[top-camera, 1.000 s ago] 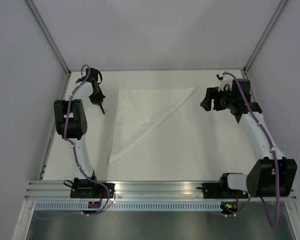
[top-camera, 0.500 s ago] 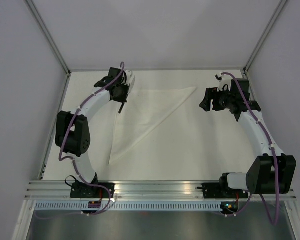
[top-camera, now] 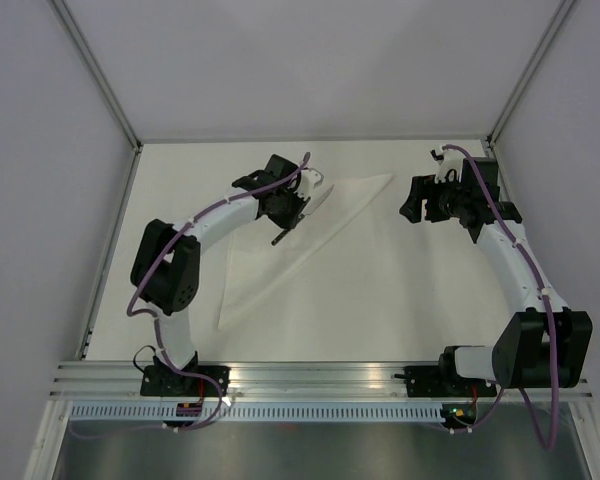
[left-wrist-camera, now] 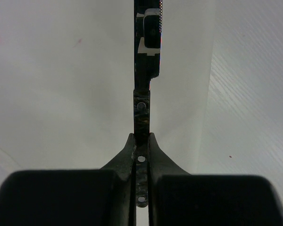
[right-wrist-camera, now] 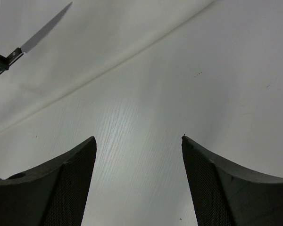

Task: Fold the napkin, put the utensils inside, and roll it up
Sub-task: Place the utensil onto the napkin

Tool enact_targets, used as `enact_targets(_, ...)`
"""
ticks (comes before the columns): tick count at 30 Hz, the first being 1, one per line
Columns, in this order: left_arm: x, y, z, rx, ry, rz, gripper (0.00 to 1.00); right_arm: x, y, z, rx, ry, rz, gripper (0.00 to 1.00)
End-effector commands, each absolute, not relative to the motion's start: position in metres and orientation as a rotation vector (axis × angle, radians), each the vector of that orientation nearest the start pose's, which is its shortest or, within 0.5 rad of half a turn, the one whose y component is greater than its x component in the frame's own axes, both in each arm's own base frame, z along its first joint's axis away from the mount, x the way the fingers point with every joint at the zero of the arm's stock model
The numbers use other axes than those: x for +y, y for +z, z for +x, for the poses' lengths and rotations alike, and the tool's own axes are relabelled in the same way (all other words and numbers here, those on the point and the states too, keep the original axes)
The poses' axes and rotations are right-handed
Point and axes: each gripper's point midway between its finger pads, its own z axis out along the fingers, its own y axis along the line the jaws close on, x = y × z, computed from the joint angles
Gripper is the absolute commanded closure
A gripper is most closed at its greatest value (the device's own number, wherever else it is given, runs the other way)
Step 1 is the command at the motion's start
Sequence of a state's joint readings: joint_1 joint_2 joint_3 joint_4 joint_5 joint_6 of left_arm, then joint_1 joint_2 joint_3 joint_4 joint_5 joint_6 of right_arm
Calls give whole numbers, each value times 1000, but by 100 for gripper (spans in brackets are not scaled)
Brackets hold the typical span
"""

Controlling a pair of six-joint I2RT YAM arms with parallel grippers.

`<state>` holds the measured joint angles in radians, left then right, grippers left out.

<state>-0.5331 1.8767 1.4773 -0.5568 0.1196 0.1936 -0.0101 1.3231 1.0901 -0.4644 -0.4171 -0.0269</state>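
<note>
Left tool [left-wrist-camera: 141,141] pinches a knife [left-wrist-camera: 142,106] edge-on, the folded napkin [top-camera: 335,205] right beneath it. The grip is thin, so the knife could twist or drop off-fold. Right tool [right-wrist-camera: 137,141] is spread and empty, napkin well ahead of it.

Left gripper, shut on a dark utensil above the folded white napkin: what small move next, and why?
Probably lower the left gripper until the thin dark-handled knife lies flat on the white triangular folded napkin, then release. The knife hangs over the cloth but is clamped, and the right gripper stands open, off to the side.
</note>
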Motion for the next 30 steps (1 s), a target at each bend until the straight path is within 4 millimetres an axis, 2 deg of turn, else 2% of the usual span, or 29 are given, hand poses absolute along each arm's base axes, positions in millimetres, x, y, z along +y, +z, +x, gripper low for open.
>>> enact_targets(1, -259, 78, 382, 2346, -344, 1047, 98, 65, 203, 370, 2180, 423, -250, 21)
enact_targets(8, -280, 59, 361, 2346, -345, 1131, 98, 65, 203, 371, 2182, 419, -250, 22)
enact_targets(13, -286, 56, 359, 2354, -361, 1132, 98, 63, 202, 371, 2184, 415, -246, 22)
enact_targets(25, -286, 31, 350, 2430, -372, 1117, 98, 63, 200, 371, 2190, 413, -247, 22)
enact_targets(30, -288, 30, 348, 2448, -379, 1091, 98, 63, 199, 371, 2193, 414, -247, 22)
